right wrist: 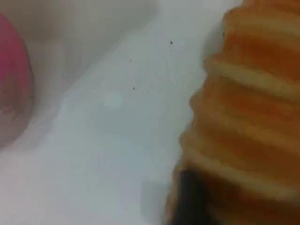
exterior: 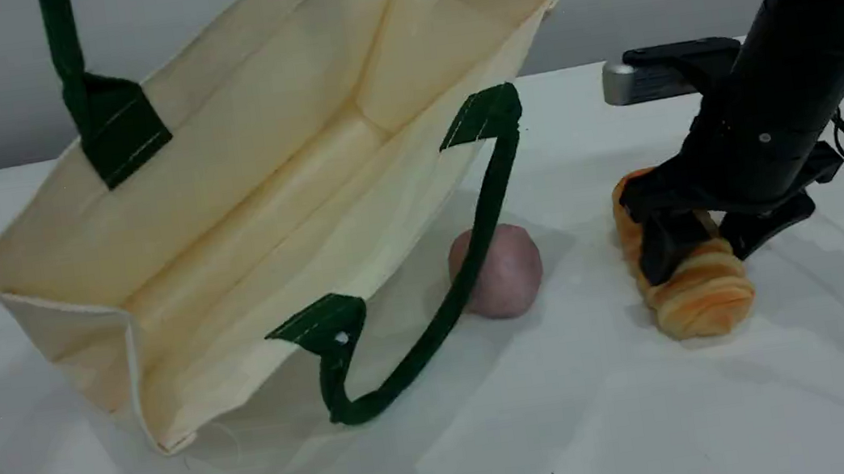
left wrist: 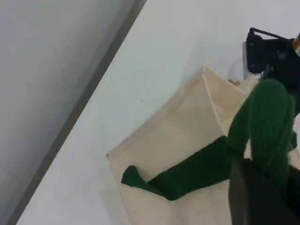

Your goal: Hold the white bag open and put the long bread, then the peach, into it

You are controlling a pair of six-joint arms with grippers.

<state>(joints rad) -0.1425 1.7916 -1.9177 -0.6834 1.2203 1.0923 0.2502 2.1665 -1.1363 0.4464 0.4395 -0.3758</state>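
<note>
Step in hand, as I judge it: grasping the long bread (exterior: 688, 279), which lies on the table (exterior: 658, 418) at about 4 o'clock from the white bag (exterior: 263, 209). To do it well — close squarely across the loaf's middle so it lifts level, press only enough to hold the soft crust, then carry it toward 9 o'clock over the peach (exterior: 498, 272) and into the bag's mouth.

Right gripper (exterior: 697, 250): down over the loaf, fingers (exterior: 656, 247) straddling it partway open. One finger touches the crust; whether the grip is firm I cannot tell. The loaf rests on the table.

Left gripper (left wrist: 262, 187): fingers closed tight on the upper green handle (exterior: 69, 63), which runs out of the scene view at 12 o'clock and holds the bag tilted, mouth gaping toward 5 o'clock. The lower handle (exterior: 474, 263) droops onto the table, crossing in front of the peach — a snag risk. The peach sits just beside the bag's rim, well short of the bread.
</note>
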